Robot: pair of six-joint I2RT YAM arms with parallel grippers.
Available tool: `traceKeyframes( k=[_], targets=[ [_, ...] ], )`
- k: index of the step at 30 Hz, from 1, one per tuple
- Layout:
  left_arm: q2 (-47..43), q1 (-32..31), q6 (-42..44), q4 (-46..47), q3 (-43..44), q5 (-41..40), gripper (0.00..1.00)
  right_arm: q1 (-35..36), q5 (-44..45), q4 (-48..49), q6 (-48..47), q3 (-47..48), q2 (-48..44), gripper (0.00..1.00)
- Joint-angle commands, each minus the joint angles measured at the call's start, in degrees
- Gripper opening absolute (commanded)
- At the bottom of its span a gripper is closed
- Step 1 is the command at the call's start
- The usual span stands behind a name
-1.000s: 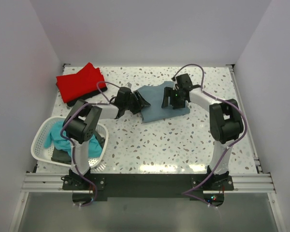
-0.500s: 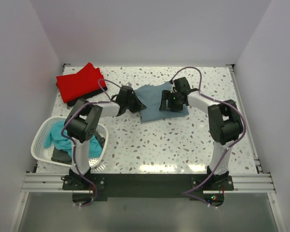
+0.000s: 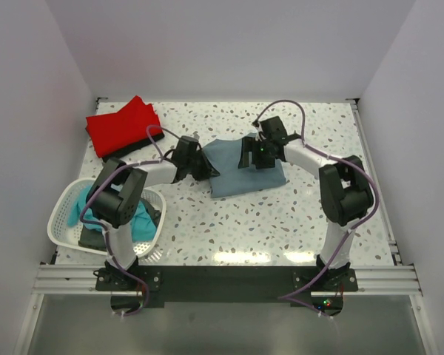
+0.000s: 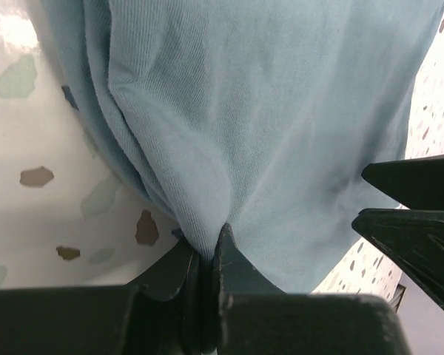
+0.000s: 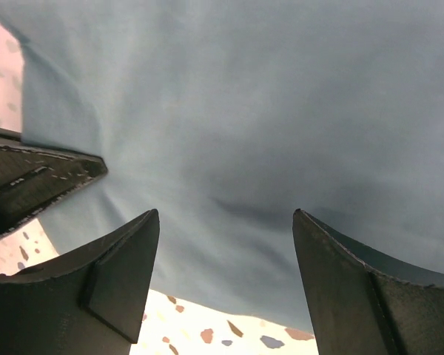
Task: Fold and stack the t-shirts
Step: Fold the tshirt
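Observation:
A folded grey-blue t-shirt (image 3: 243,173) lies on the speckled table (image 3: 237,222) at centre. My left gripper (image 3: 206,167) is shut on its left edge; the left wrist view shows the cloth (image 4: 266,126) pinched between the closed fingers (image 4: 229,259). My right gripper (image 3: 253,157) is open and rests over the shirt's upper right part; its wrist view shows the cloth (image 5: 237,126) between the spread fingers (image 5: 126,259). A folded red t-shirt (image 3: 123,126) lies at the back left. A teal t-shirt (image 3: 89,211) lies in the white basket (image 3: 59,214).
The white basket stands at the front left beside the left arm's base, with a dark garment (image 3: 96,238) under the teal one. A dark item (image 3: 137,148) sticks out from under the red shirt. White walls enclose the table on three sides.
Both grippers have moved left with the grey-blue shirt, dragging it a little toward the left and front. The shirt lies about as flat and spread as before.

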Motion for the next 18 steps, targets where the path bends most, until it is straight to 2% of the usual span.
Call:
traceKeyframes(
  k=[1, 5, 10, 18],
  targets=[
    [-4.4, -0.7, 1.2, -0.8, -1.2, 2.3, 0.0, 2.2, -1.8, 1.2, 1.2, 2.4, -0.3, 0.76],
    [-6.5, -0.8, 1.5, -1.5, -1.3, 2.4, 0.0, 3.0, -1.6, 1.3, 1.4, 1.8, 0.2, 0.76],
    [-5.4, -0.8, 5.7, -9.1, 4.0, 3.7, 0.0, 3.0, -0.7, 1.5, 1.0, 1.2, -0.8, 0.76],
    [-5.5, -0.8, 3.2, -5.9, 1.6, 8.4, 0.0, 3.1, 0.6, 1.7, 1.8, 0.9, 2.5, 0.76]
  ],
)
